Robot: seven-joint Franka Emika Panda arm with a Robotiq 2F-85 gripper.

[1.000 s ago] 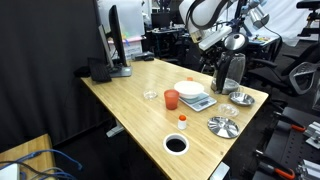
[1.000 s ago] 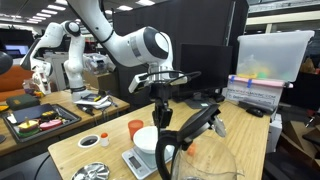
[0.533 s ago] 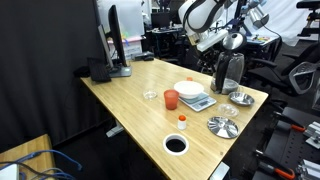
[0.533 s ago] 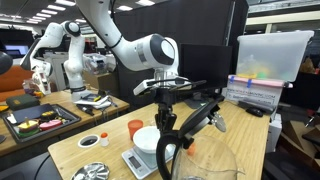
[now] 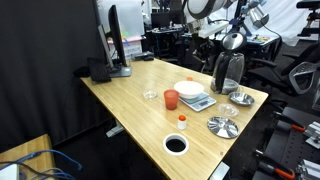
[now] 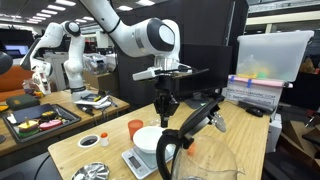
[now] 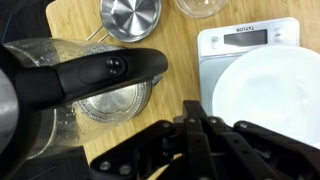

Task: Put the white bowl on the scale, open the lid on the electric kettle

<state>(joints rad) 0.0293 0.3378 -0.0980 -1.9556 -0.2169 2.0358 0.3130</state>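
Observation:
The white bowl (image 5: 186, 88) sits on the scale (image 5: 199, 102); both also show in the wrist view, bowl (image 7: 268, 95) on scale (image 7: 236, 38), and in an exterior view (image 6: 148, 138). The electric kettle (image 5: 230, 74) stands beside the scale. Its greyish lid (image 5: 233, 42) stands tilted up over the mouth. From the wrist I look past the black handle (image 7: 100, 72) into the kettle to its metal floor. My gripper (image 6: 166, 110) (image 7: 200, 135) is shut and empty, hanging above the kettle and the bowl.
An orange cup (image 5: 171, 99) stands next to the scale. A ribbed metal plate (image 5: 222, 126), a small bottle (image 5: 182, 120), a small metal dish (image 5: 240, 98) and a glass dish (image 5: 150, 95) lie around. A monitor (image 5: 118, 40) stands at the far end.
My gripper has shifted a little, still shut. The bowl, scale and kettle have not moved.

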